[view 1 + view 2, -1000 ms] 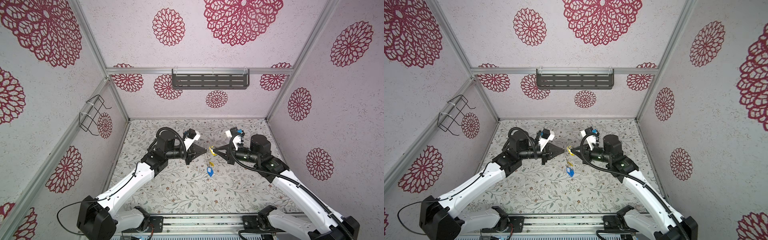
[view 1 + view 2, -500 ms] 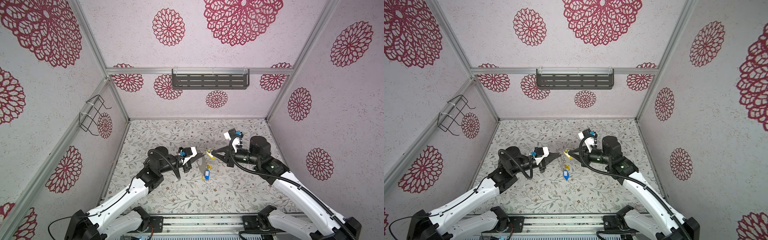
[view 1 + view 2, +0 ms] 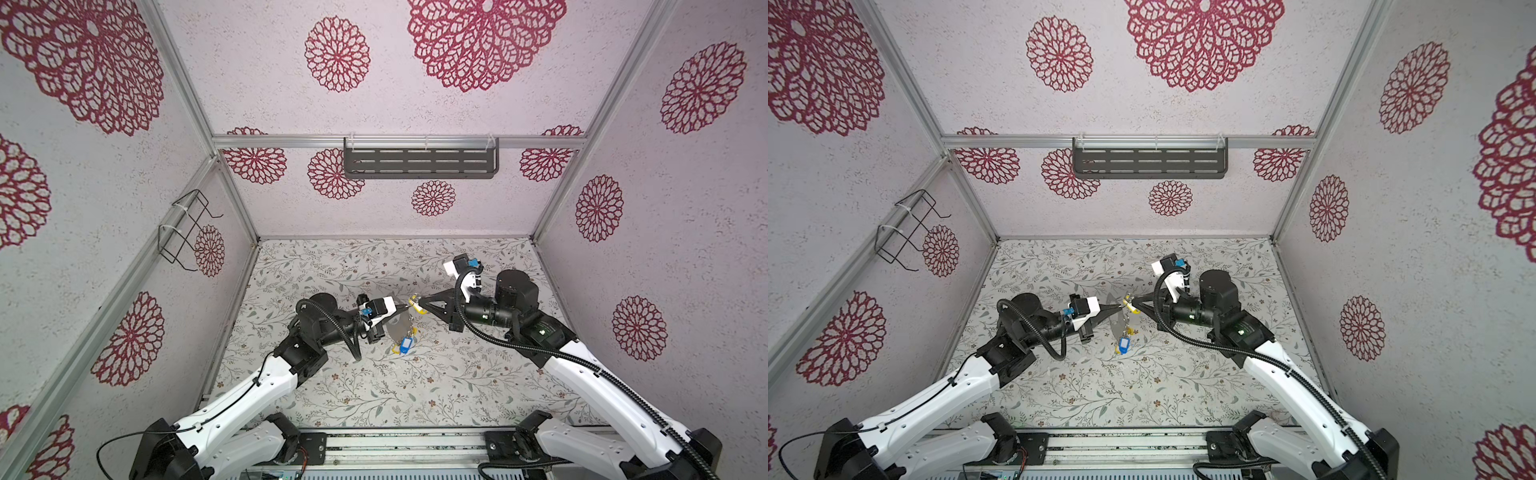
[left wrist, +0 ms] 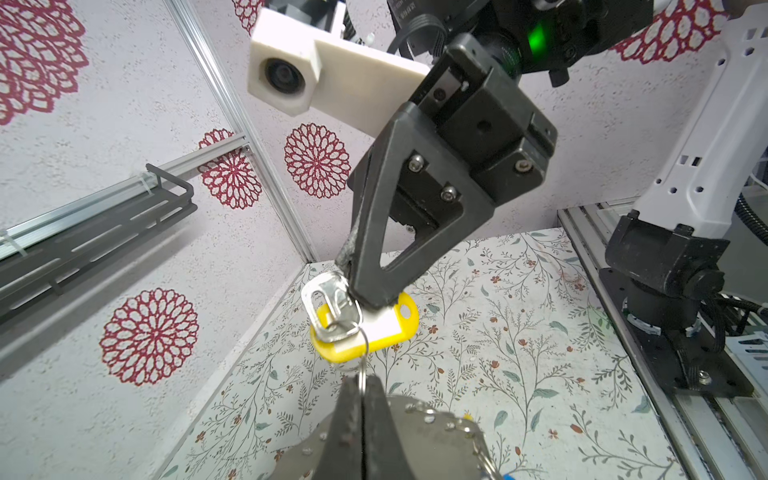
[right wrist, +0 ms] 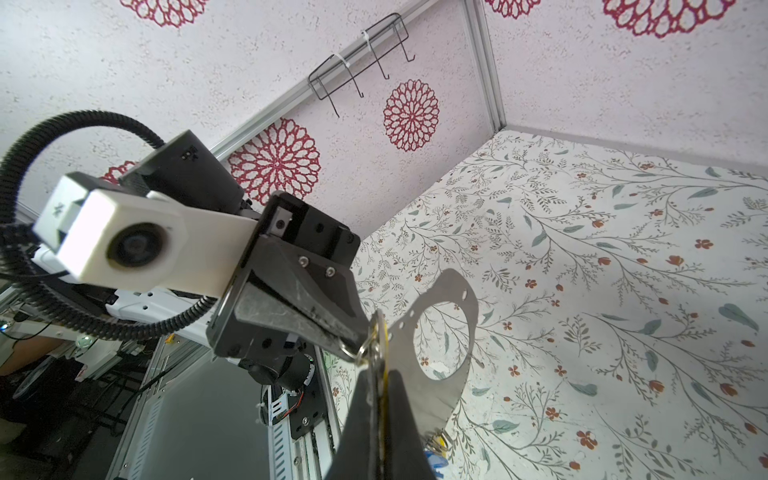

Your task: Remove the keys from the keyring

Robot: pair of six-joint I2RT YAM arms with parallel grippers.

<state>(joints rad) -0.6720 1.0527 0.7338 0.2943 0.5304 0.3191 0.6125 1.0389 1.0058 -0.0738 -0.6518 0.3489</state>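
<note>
In both top views the keyring [image 3: 398,329] hangs in the air over the middle of the worktop [image 3: 457,374], with a blue key [image 3: 405,345] tag dangling at its lower edge. The left fingers [image 3: 399,309] and right fingers [image 3: 432,302] meet tip to tip just above it, both clenched. From the left wrist, the left fingers [image 4: 351,424] pinch a thin silver split ring [image 4: 364,370] above the grey plate of the keyring [image 4: 415,444], and the right fingers [image 4: 368,224] clamp the flat faces of a yellow key [image 4: 388,328] tag. From the right wrist, yellow shows between the right fingers [image 5: 361,428], and the keyring [image 5: 440,395] hangs broadly face-on beside them, free to swing. The plate looks like stiff, light, smooth sheet metal that will likely twist on any pull. The wire ring is probably springy and slippery, so it is best gripped across its coil. The hard plastic tag gives the surest hold.
</note>
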